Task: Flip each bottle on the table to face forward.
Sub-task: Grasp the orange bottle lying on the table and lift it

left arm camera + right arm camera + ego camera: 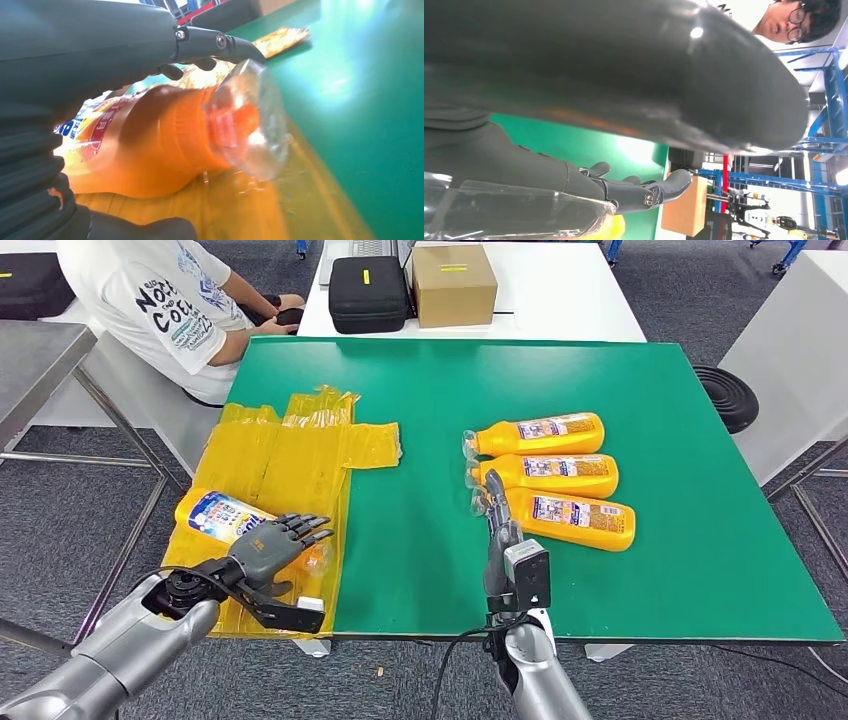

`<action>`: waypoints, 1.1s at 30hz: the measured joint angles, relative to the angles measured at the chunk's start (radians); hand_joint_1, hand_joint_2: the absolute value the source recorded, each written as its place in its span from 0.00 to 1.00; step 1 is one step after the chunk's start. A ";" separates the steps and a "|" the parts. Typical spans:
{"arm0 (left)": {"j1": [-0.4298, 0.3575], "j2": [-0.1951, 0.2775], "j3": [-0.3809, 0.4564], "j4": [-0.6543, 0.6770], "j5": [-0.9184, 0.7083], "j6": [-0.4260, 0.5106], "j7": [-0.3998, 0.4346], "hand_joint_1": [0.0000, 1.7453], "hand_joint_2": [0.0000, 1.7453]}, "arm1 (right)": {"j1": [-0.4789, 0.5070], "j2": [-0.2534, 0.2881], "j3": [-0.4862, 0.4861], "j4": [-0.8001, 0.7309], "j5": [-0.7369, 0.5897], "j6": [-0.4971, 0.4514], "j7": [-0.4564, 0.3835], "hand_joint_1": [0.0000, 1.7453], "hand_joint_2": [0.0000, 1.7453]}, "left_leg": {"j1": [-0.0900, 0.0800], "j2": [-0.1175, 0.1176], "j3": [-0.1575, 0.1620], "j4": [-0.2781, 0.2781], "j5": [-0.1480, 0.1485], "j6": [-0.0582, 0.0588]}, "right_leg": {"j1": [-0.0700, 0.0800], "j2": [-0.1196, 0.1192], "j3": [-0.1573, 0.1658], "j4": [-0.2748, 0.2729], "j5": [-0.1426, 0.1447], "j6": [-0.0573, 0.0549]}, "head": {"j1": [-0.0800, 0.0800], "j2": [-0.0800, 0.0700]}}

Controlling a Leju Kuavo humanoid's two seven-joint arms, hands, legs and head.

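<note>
One orange bottle (213, 514) with a blue-and-white label lies on its side on a yellow plastic sheet (290, 445) at the table's left. My left hand (272, 544) hovers over its neck end with fingers stretched out and thumb low beside it, not closed. Close up, that bottle (150, 150) shows its clear cap (250, 120) under the fingers (220, 42). At the right, three orange bottles (545, 433) (555, 474) (575, 520) lie side by side, labels up. My right hand (497, 520) stands edge-on at their clear caps, fingers straight (644, 192), a cap (499, 212) just beside them.
The green table (420, 540) has its front edge just under both hands. A person in a white T-shirt (165, 300) sits at the far left corner. A black case (368, 292) and a cardboard box (452, 282) stand on a white table behind.
</note>
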 joint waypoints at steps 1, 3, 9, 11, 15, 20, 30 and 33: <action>0.009 0.001 0.003 -0.014 0.006 0.009 -0.004 0.00 1.00 | 0.002 0.000 -0.001 -0.001 0.001 -0.001 0.001 0.00 0.00 | 0.000 0.000 0.000 0.000 0.000 0.000 | 0.000 0.000 0.000 0.000 0.000 0.000 | 0.000 0.000; 0.023 0.001 0.011 -0.042 0.019 0.038 -0.014 0.00 1.00 | 0.005 0.000 -0.002 -0.004 0.005 -0.001 0.004 0.00 0.00 | 0.000 0.000 -0.001 0.000 0.000 0.000 | 0.000 0.000 0.000 0.000 0.000 0.000 | 0.000 0.000; 0.059 -0.011 0.042 -0.100 0.037 0.162 -0.080 0.00 1.00 | 0.016 0.001 -0.011 -0.011 0.012 -0.001 0.011 0.00 0.00 | 0.000 0.000 -0.001 0.000 0.000 0.000 | 0.000 0.000 -0.001 0.000 0.000 0.000 | 0.000 0.000; 0.067 -0.024 0.052 -0.111 0.039 0.224 -0.121 0.00 1.00 | 0.018 0.001 -0.011 -0.012 0.012 0.000 0.013 0.00 0.00 | 0.000 0.000 -0.001 0.000 0.000 0.000 | 0.000 0.000 -0.001 0.000 0.000 0.000 | 0.000 0.000; 0.071 -0.054 0.061 -0.126 0.044 0.294 -0.185 0.00 1.00 | 0.018 0.001 -0.012 -0.012 0.013 0.002 0.014 0.00 0.00 | 0.000 0.000 -0.001 0.000 0.000 0.000 | 0.000 0.000 -0.001 0.000 0.000 0.000 | 0.000 0.000; 0.072 -0.068 0.068 -0.130 0.050 0.292 -0.186 0.00 1.00 | 0.017 0.003 -0.014 -0.011 0.021 0.000 0.016 0.00 0.00 | 0.000 0.000 -0.001 0.000 0.000 0.000 | 0.000 0.000 -0.001 0.000 0.000 0.000 | 0.000 0.000; 0.138 -0.131 0.262 -0.068 0.378 0.326 -0.164 0.00 1.00 | 0.005 -0.039 -0.029 -0.015 0.304 -0.093 0.177 0.00 0.75 | 0.000 0.000 -0.002 0.000 0.000 0.000 | 0.000 0.000 -0.002 0.000 0.000 0.000 | 0.000 0.000; 0.168 -0.176 0.356 -0.039 0.468 0.367 -0.201 0.00 1.00 | -0.004 -0.069 -0.046 -0.036 0.403 -0.104 0.234 0.00 1.00 | -0.001 0.000 -0.002 0.000 0.000 0.000 | -0.001 0.000 -0.002 0.000 0.000 0.000 | 0.000 0.000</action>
